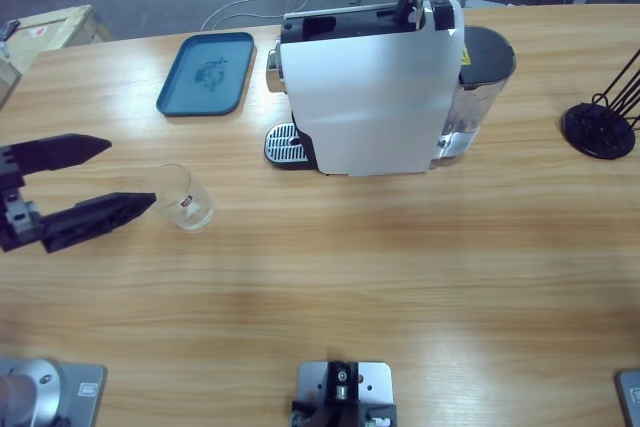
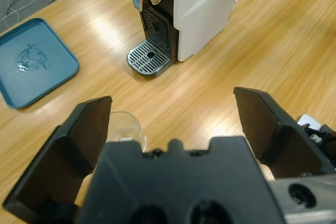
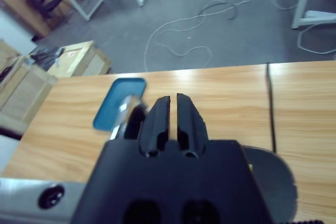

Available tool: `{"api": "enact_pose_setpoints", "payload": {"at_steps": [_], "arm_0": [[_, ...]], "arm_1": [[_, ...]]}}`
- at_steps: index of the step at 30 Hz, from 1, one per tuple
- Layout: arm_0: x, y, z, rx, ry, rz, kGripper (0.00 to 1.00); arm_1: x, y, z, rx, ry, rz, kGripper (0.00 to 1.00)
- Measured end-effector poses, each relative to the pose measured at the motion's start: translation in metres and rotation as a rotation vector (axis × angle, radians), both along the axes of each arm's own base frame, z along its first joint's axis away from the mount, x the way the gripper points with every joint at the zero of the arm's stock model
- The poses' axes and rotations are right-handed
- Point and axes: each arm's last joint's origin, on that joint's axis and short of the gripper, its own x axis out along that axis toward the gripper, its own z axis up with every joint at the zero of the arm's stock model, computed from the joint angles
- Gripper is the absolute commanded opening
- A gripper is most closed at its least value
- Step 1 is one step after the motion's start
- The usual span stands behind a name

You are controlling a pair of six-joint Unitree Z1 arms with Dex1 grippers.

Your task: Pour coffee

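The left gripper has its fingers wide open, one finger tip near the clear glass on the tabletop. No coffee can be seen in it. The right gripper, fingers closed on nothing, hides most of the coffee machine

I saw a blue tray well ahead of the left jaws, a black stand far beyond them.
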Motion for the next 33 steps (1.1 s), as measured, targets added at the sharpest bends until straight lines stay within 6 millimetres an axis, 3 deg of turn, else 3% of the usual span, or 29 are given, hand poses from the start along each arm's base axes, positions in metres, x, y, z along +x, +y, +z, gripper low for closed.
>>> {"api": "enact_pose_setpoints", "payload": {"at_steps": [11, 17, 22, 27, 33], "arm_0": [[-0.002, 0.003, -0.001, -0.007, -0.001, 0.002, 0.991], [-0.002, 0.003, -0.001, -0.007, -0.001, 0.002, 0.991], [-0.002, 0.003, -0.001, -0.007, -0.001, 0.002, 0.991], [-0.002, 0.003, 0.001, -0.012, -0.005, 0.002, 0.991], [-0.002, 0.002, 0.003, -0.017, -0.008, 0.002, 0.991]], "arm_1": [[-0.009, 0.040, -0.003, 0.027, 0.002, 0.128, 0.000], [0.007, 0.066, -0.025, 0.023, 0.019, 0.160, 0.000], [0.014, 0.077, -0.041, 0.013, 0.032, 0.166, 0.000], [0.011, 0.090, -0.081, -0.060, 0.100, 0.192, 0.000], [0.012, 0.092, -0.085, -0.044, 0.109, 0.192, 0.000]]}}
